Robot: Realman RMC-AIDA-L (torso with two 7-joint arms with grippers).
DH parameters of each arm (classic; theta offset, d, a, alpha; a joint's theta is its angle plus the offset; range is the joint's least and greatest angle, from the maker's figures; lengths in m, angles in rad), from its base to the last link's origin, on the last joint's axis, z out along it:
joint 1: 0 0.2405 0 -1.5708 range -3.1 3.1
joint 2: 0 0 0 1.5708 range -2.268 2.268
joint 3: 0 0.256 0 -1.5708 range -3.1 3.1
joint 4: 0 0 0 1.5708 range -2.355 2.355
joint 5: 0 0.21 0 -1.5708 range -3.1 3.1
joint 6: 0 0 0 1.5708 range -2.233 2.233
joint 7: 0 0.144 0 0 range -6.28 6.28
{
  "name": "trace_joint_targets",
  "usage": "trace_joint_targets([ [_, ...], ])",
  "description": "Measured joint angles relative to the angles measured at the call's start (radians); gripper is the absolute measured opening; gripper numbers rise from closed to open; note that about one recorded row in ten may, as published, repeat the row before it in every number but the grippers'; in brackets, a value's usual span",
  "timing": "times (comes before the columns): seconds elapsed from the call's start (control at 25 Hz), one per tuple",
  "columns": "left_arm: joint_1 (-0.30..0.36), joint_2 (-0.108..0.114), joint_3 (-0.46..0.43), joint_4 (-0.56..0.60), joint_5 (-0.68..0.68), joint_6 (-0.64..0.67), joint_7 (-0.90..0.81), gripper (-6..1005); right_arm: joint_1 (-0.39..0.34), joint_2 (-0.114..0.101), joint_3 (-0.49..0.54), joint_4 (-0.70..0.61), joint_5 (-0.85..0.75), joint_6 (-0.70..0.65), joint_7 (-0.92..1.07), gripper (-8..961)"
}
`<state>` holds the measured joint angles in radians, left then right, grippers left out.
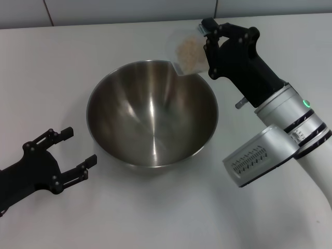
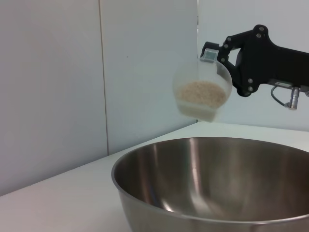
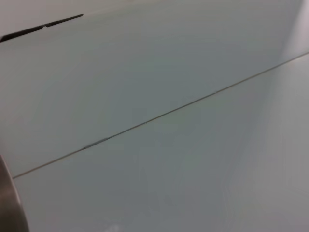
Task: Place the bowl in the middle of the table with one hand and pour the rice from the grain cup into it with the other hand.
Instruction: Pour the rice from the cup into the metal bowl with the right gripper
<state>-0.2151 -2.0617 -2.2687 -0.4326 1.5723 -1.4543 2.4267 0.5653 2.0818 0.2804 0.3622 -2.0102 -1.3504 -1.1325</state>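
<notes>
Now my right claw (image 1: 209, 32) pinched the light frosted plastic grain cup (image 1: 185, 52) by its rim tab, tilted over the steel bowl's (image 1: 151, 116) far rim; left claw (image 1: 72, 153) spread, near-left.

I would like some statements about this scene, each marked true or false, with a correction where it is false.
1. The large round stainless-steel bowl holds rice. False: its inside is bare.
2. The right hand holds the small translucent plastic cup above the bowl's far rim. True.
3. The cup is empty. False: beige rice is inside it.
4. The left hand grips the bowl. False: it is open, apart from the bowl.
5. The bowl stands on the white table. True.
</notes>
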Motion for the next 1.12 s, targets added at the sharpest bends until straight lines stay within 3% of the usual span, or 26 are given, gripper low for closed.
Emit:
trace_joint_targets([
  [1.12, 0.007, 0.002, -0.005, -0.002, 0.0, -0.006, 0.0, 829, -0.018, 0.005, -0.016, 0.093, -0.03, 0.0, -0.525, 36],
])
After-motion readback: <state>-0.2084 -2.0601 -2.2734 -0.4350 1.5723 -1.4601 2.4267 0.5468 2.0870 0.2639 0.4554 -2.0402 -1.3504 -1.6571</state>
